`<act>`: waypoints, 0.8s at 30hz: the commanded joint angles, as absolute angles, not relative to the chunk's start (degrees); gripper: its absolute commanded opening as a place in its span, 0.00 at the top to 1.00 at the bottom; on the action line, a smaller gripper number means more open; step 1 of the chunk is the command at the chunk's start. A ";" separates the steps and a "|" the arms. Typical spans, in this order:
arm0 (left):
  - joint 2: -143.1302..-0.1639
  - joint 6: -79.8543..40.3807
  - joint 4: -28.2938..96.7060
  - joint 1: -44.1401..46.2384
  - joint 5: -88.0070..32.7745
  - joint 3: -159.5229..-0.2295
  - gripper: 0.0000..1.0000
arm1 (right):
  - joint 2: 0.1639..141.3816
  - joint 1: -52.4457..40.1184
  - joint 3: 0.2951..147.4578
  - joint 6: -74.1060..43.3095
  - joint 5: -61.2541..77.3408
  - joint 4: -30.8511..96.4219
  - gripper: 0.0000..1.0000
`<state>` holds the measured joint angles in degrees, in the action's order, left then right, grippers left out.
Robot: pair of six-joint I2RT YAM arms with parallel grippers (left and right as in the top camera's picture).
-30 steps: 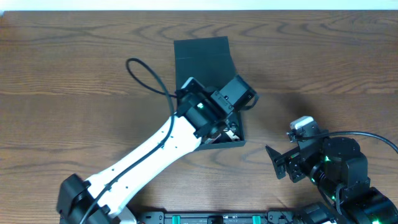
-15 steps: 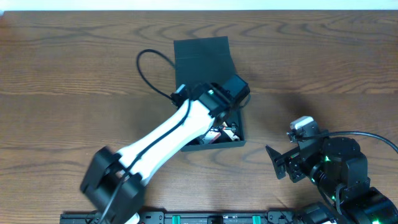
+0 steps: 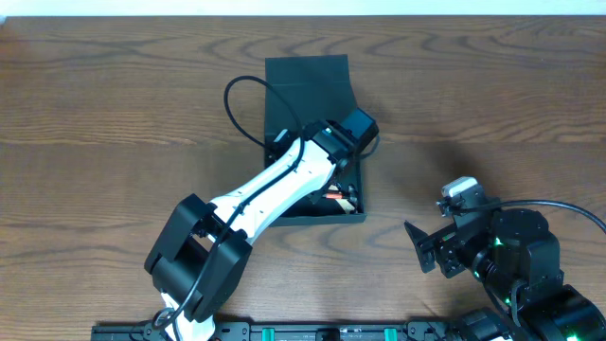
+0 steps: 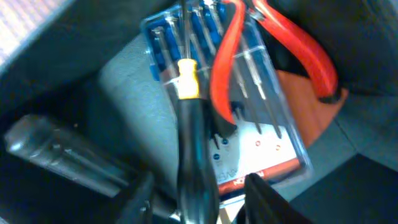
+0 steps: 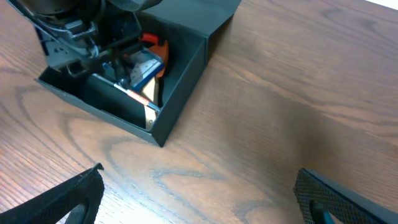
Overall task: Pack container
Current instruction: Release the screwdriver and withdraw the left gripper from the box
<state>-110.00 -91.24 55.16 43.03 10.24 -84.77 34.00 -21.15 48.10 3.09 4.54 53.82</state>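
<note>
The container (image 3: 308, 80) sits on the table (image 3: 114, 114) toward the far edge, my left arm (image 3: 275, 185) hiding much of its inside, my left claw (image 4: 199, 193) within, jaws apart, above a blurred bit case (image 4: 273, 143), pliers (image 4: 298, 50) and, between my fingers (image 4: 264, 196), a screwdriver (image 4: 189, 143); my right claw (image 3: 424, 248) gapes by the front right corner.

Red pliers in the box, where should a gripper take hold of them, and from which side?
Probably across one red handle of the pliers, from straight above: they lie flat atop the screwdriver case, and the container walls block a sideways approach.
</note>
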 commanded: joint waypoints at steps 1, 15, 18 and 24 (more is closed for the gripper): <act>-109.93 -91.18 54.37 43.03 9.58 -84.66 0.52 | 33.69 -20.64 48.05 2.20 4.95 53.78 0.01; -97.91 -87.68 52.36 42.74 10.17 -84.77 0.21 | 33.69 -20.67 48.05 2.20 4.95 53.78 0.01; -91.50 -80.18 52.36 41.15 10.33 -84.77 0.07 | 33.69 -20.67 48.05 2.20 4.95 53.78 0.01; -80.86 -57.23 52.36 36.14 10.24 -84.77 0.01 | 33.69 -20.67 48.05 2.20 4.95 53.78 0.01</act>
